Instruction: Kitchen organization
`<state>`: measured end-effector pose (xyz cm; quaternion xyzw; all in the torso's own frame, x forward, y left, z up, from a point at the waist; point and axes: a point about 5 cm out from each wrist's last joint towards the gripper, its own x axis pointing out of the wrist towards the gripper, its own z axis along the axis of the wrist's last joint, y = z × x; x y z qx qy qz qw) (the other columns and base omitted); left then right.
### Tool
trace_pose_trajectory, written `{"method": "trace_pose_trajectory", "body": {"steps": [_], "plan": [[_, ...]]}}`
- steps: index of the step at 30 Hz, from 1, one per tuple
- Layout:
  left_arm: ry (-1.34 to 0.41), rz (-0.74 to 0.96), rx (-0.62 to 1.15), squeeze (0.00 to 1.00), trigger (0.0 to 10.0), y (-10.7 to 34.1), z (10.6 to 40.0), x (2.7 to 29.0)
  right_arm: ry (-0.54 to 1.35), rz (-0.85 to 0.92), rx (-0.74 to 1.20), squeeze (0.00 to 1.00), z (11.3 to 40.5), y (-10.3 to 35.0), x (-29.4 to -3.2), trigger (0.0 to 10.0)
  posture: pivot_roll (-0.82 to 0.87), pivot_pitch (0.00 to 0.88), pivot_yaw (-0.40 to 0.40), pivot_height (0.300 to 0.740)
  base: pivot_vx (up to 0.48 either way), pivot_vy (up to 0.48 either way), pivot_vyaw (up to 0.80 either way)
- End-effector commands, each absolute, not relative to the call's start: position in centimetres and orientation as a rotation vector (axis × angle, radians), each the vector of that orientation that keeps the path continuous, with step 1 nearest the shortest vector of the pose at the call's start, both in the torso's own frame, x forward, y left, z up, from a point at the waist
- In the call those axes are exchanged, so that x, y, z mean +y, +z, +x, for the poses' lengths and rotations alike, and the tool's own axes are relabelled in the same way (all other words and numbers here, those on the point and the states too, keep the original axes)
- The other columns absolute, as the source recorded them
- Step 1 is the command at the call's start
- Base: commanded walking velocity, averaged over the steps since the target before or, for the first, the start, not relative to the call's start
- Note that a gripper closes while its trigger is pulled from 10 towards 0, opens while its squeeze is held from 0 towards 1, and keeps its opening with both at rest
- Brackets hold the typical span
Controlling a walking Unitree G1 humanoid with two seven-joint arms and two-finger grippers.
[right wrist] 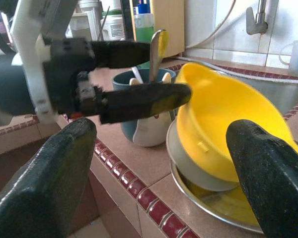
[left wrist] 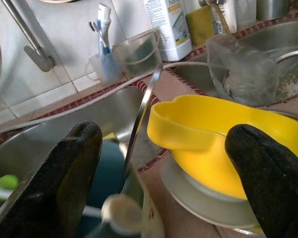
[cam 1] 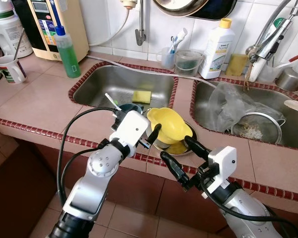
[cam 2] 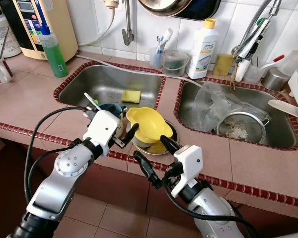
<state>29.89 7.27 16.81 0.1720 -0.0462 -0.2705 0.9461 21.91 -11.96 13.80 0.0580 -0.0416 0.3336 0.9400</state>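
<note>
While the yellow bowl (cam 1: pixel 170 126) sits stacked on other dishes at the counter's (cam 1: pixel 35 96) front edge, on the strip betw. the two sinks, the left gripper (cam 1: pixel 150 136) has its jaws apart right at the bowl's rim; whether they touch it can't be told. Right gripper (cam 1: pixel 181 156) hovers just in front of the stack, jaws wide apart, holding nothing. A teal mug (right wrist: pixel 134 94) w/ spoons stands beside the bowl.

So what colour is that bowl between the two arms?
Bright yellow; the bowl shows best in the right wrist view.
</note>
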Motion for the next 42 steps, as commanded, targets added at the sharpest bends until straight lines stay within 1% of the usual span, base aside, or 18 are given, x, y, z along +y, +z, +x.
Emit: {"method": "trace_pose_trajectory", "body": {"steps": [1,2,3,4,5,6,7,24,33,42], "plan": [[-0.559,0.366,-0.077,0.0,9.1,16.8,30.1,6.9,0.682,0.108,-0.097,0.0,21.7,14.2,-11.9,10.0,-0.04,0.045,0.015,0.74,0.0,0.0,0.0],[-0.559,0.367,-0.08,0.0,4.8,17.0,30.3,6.8,0.679,0.109,-0.098,0.0,21.7,14.3,-11.8,10.0,-0.04,0.045,0.018,0.74,0.0,0.0,0.0],[-0.554,0.372,-0.084,0.0,4.5,17.2,30.4,6.8,0.678,0.109,-0.098,0.0,21.7,14.3,-11.8,10.0,-0.04,0.045,0.02,0.74,0.0,0.0,0.0],[-0.553,0.368,-0.089,0.0,2.4,17.4,30.6,6.8,0.677,0.109,-0.099,0.0,21.7,14.3,-11.8,10.0,-0.04,0.045,0.02,0.74,0.0,0.0,0.0],[-0.553,0.365,-0.091,0.0,2.4,17.5,30.6,6.7,0.676,0.109,-0.099,0.0,21.6,14.3,-11.8,10.0,-0.04,0.044,0.02,0.74,0.0,0.0,0.0],[-0.552,0.367,-0.097,0.0,0.5,17.7,30.7,6.7,0.674,0.11,-0.1,0.0,21.7,14.2,-11.8,10.0,-0.04,0.044,0.021,0.74,0.0,0.0,0.0],[-0.553,0.369,-0.103,0.0,0.0,17.9,30.9,6.7,0.672,0.111,-0.1,0.0,21.6,14.2,-11.7,10.0,-0.04,0.044,0.022,0.74,0.0,0.0,0.0],[-0.541,0.381,-0.096,0.0,0.0,18.0,30.9,7.6,0.669,0.109,-0.097,0.0,21.6,14.1,-11.5,10.0,-0.03,0.039,0.02,0.74,0.0,0.0,0.0],[-0.5,0.396,-0.087,0.0,0.0,17.9,31.3,8.7,0.68,0.101,-0.092,0.0,21.7,13.9,-11.4,10.0,-0.03,0.029,0.015,0.74,0.0,0.0,0.0],[-0.503,0.399,-0.084,0.0,0.0,17.8,31.1,8.7,0.697,0.081,-0.088,0.0,21.8,13.7,-11.1,10.0,-0.02,0.02,0.015,0.74,0.0,0.0,0.0]]}}
